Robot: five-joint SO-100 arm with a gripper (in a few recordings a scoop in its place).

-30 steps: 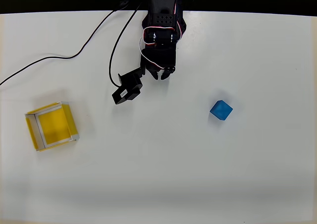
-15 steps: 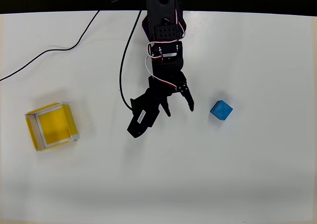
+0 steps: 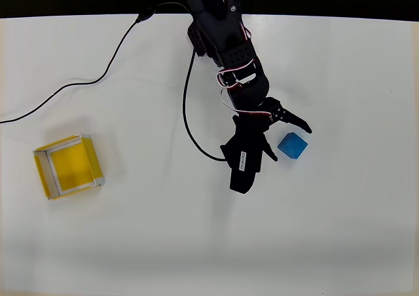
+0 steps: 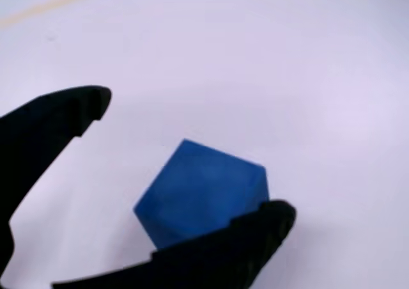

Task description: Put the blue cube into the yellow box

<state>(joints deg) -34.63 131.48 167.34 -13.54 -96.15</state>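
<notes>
The cube (image 3: 292, 145) lies on the table (image 3: 327, 230) right of centre in the overhead view, turned cornerwise to the table's edges, far from the box (image 3: 68, 167), which sits near the left edge. The two are well apart, so the cube has about half the width of the table to cross once it is picked up.

The gripper (image 3: 286, 137) hangs just beside the cube with its jaws spread wide and holding nothing. One finger (image 3: 294, 120) reaches past the cube's far side, the other (image 3: 268, 153) sits on its left. In the wrist view the cube (image 4: 201, 193) lies between the two fingertips, one (image 4: 77, 107) at upper left and clear of it, the other (image 4: 262, 222) overlapping its lower edge; whether that one touches cannot be told. The wide spread seems meant to straddle the cube before closing, and the cornerwise set may make the grip land on edges, not flat faces.

The table is plain white and matte, with a soft shadow under the arm. A black cable (image 3: 85, 83) trails across its far left part. Beyond the far edge there is only a dark band.
</notes>
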